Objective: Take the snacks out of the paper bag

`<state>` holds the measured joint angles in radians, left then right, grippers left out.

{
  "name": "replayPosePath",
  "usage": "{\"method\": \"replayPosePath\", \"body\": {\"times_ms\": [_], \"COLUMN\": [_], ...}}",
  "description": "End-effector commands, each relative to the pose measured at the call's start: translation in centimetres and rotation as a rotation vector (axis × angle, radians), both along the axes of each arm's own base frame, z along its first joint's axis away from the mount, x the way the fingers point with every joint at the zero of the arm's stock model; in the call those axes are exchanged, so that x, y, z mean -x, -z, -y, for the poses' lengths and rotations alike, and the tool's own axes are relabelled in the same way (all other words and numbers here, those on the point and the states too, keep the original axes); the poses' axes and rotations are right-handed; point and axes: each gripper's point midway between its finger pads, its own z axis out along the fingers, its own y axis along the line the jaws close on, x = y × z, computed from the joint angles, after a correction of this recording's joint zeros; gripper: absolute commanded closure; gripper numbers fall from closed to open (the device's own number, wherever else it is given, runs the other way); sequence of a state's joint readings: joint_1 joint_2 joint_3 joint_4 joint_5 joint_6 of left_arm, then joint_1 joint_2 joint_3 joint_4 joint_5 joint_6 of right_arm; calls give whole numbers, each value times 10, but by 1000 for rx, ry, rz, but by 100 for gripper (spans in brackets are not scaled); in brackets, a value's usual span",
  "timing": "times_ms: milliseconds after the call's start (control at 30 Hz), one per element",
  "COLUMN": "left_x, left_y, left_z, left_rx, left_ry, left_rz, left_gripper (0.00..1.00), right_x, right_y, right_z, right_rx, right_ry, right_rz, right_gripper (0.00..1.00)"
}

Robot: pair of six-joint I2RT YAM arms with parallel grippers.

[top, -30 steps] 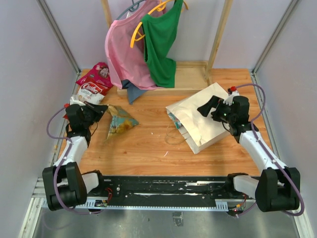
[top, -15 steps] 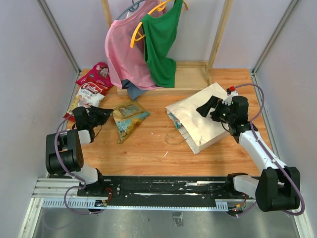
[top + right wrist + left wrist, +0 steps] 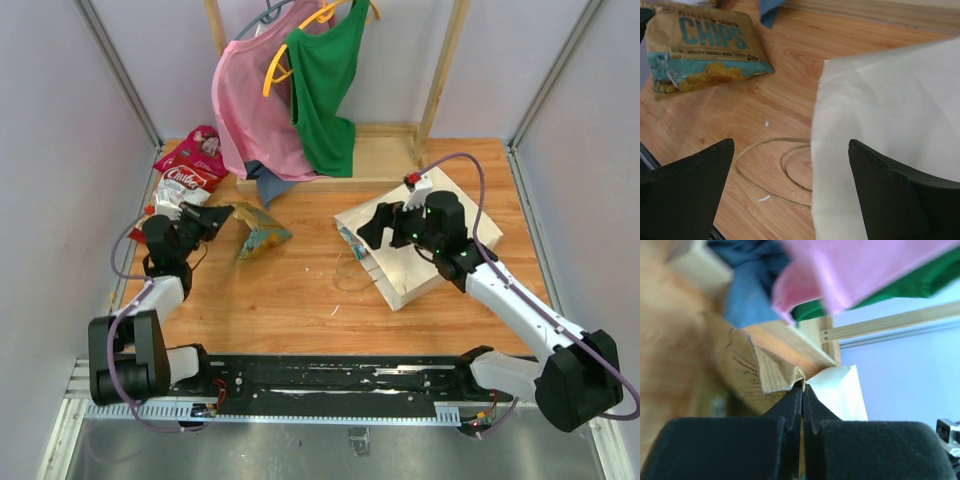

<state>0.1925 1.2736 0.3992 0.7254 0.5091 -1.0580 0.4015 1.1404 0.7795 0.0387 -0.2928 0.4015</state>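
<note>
Here, my left gripper (image 3: pixel 222 213) is pinched shut on the corner of a tan-and-teal chips packet (image 3: pixel 258 232). The packet tilts up at that corner over the left side of the wooden tabletop (image 3: pixel 300 290), near a red packet (image 3: pixel 195 152) and a white-and-red packet (image 3: pixel 185 185) lying by the left wall. My right gripper (image 3: pixel 371 228) hovers with its jaws spread wide above the mouth end of the cream paper bag (image 3: pixel 402 276), which lies flat at the right of the tabletop, its twisted loop handles (image 3: pixel 775 165) resting on the wood beside it.
</note>
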Motion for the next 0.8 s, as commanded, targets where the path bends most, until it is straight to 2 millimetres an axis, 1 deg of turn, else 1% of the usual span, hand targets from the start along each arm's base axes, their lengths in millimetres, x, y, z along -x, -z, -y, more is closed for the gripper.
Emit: {"method": "replayPosePath", "body": {"times_ms": [0, 100, 167, 300, 433, 500, 567, 633, 733, 767], "left_x": [-6, -4, -2, 6, 17, 22, 26, 27, 27, 27], "left_y": [-69, -91, -101, -115, -148, -166, -178, -179, -172, -170], "left_z": [-2, -2, 1, 6, 11, 16, 20, 19, 11, 10], "left_rx": [-167, -211, -221, -223, -236, -252, -279, -320, -354, -357], "left_ry": [-30, -26, -5, 18, 22, 31, 45, 49, 8, -2], "left_rz": [156, 193, 215, 246, 319, 354, 370, 349, 316, 312], "left_gripper": [99, 100, 99, 99, 99, 99, 99, 99, 99, 99], "right_x": [1, 2, 4, 10, 16, 19, 23, 29, 37, 41], "right_y": [-26, -26, -31, -42, -50, -55, -58, -62, -64, -65], "right_z": [-19, -19, -17, -16, -19, -23, -29, -39, -53, -62], "right_rx": [84, 88, 82, 63, 54, 47, 53, 95, 197, 222], "right_ry": [-62, -58, -54, -55, -67, -80, -100, -117, -82, -88], "right_rz": [128, 125, 138, 161, 175, 184, 193, 212, 246, 263], "right_gripper": [1, 1, 2, 1, 1, 2, 1, 1, 1, 2]}}
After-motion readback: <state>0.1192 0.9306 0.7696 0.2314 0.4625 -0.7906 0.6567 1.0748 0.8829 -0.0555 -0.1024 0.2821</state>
